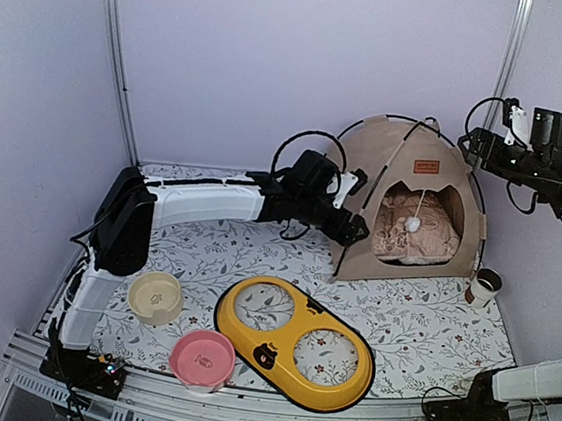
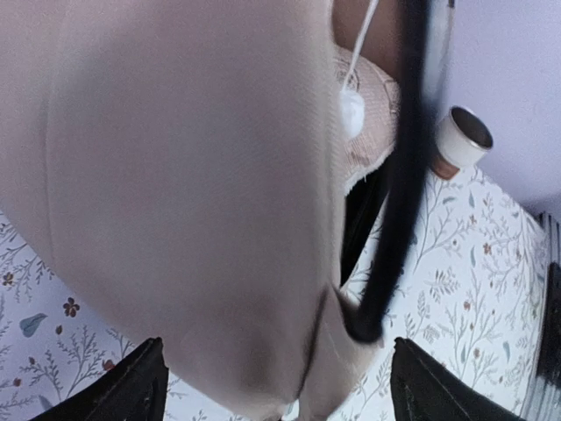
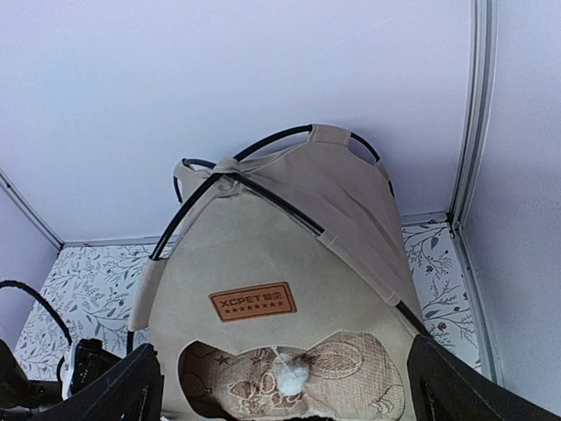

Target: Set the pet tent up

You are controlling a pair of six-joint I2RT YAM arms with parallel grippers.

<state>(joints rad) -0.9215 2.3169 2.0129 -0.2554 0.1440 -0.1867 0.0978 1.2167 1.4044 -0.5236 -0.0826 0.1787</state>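
Left pincer (image 2: 279, 393) is spread wide at the lower left front corner of the tent (image 1: 418, 200). Fabric and a black pole (image 2: 399, 202) lie between its fingers with neither pad pressing on them, so it grips nothing. Right pincer (image 3: 285, 399) is likewise released and bare, hanging high above and to the right of the tent, well apart from it. The tent stands upright on the surface (image 1: 430, 327), toward the far right, its poles arched and crossed at the peak. Its door faces forward, with the pom-pom (image 1: 412, 224) dangling in it and a pillow (image 1: 409, 239) inside. Since the tent holds its shape with both pincers let go, the poles are probably seated and the job about finished. The left arm reaches long and low across the surface, forearm level, wrist turned toward the tent's corner. The right arm rises steeply beside the tent and bends back over it, its camera looking down on the label (image 3: 252, 302). A cup (image 1: 484, 285) sits just right of the tent
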